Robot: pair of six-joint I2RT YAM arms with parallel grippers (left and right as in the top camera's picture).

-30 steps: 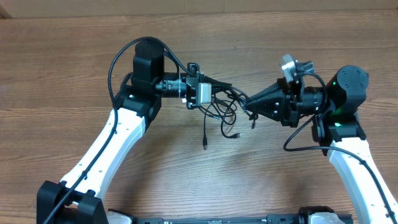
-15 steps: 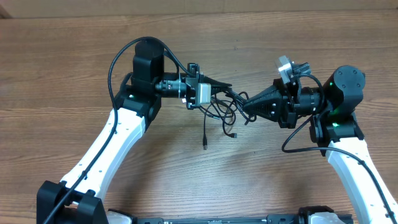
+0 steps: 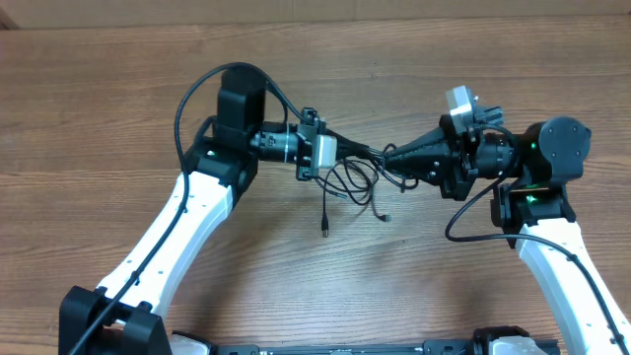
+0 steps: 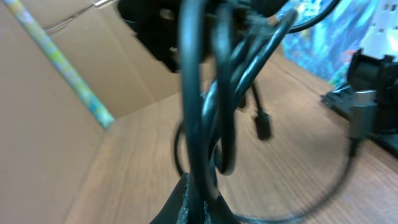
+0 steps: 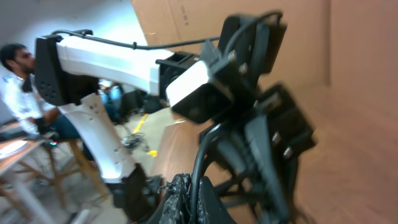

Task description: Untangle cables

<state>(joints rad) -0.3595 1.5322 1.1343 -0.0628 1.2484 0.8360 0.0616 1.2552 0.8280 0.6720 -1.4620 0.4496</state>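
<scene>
The left tool is closed tight on the cables, which are bunched between the arms with their loops and loose ends hanging toward the tabletop. Just beside it, the right tool is pinched fully on the same bundle.

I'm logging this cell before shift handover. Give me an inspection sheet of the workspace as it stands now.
Surface: wooden table, bare wood grain.
Job's things: cables, a tangled black bunch stretched between both grippers, with plug ends trailing below it.
Clutter: nothing seen.
Grippers: left gripper shut on the cables; right gripper shut on the cables, tips close together.
Cables: thick arm cable loops beside the left arm; second arm cable loops beside the right arm.
Surroundings: cardboard wall behind the table; a person off to one side.
</scene>
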